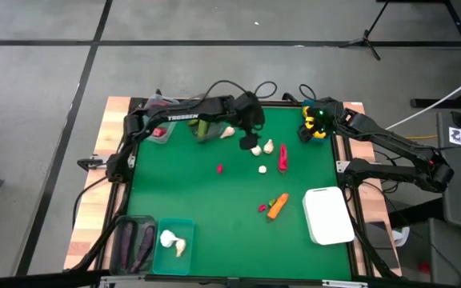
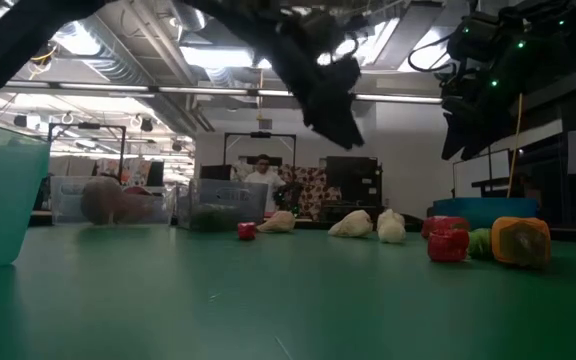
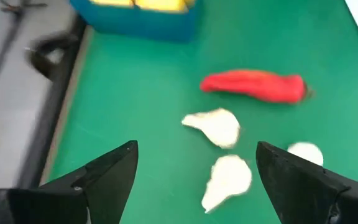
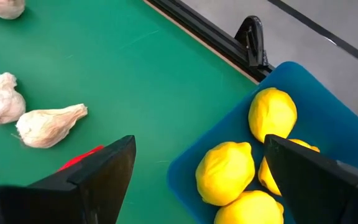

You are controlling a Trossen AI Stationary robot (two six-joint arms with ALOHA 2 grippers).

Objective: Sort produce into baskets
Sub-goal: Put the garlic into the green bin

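Note:
My left gripper [image 3: 197, 180] is open and empty, above two white garlic bulbs [image 3: 217, 126] [image 3: 227, 180] that lie on the green mat at the far middle [image 1: 261, 147]. A red pepper [image 3: 253, 86] lies just to the right of them. My right gripper [image 4: 207, 171] is open and empty, above the near rim of the blue basket [image 4: 328, 106], which holds several yellow lemons [image 4: 224, 172]. In the high view the right gripper [image 1: 317, 122] is at the far right. A third garlic bulb [image 1: 262, 169], a small red fruit [image 1: 220, 168] and an orange carrot [image 1: 277, 206] lie loose on the mat.
A teal basket with garlic [image 1: 173, 244] and a grey basket with eggplants [image 1: 132, 242] stand at the near left. Two clear baskets [image 1: 160, 132] [image 1: 206, 128] stand at the far left, with a garlic bulb [image 1: 227, 132] beside them. A white tray [image 1: 327, 214] lies at the near right.

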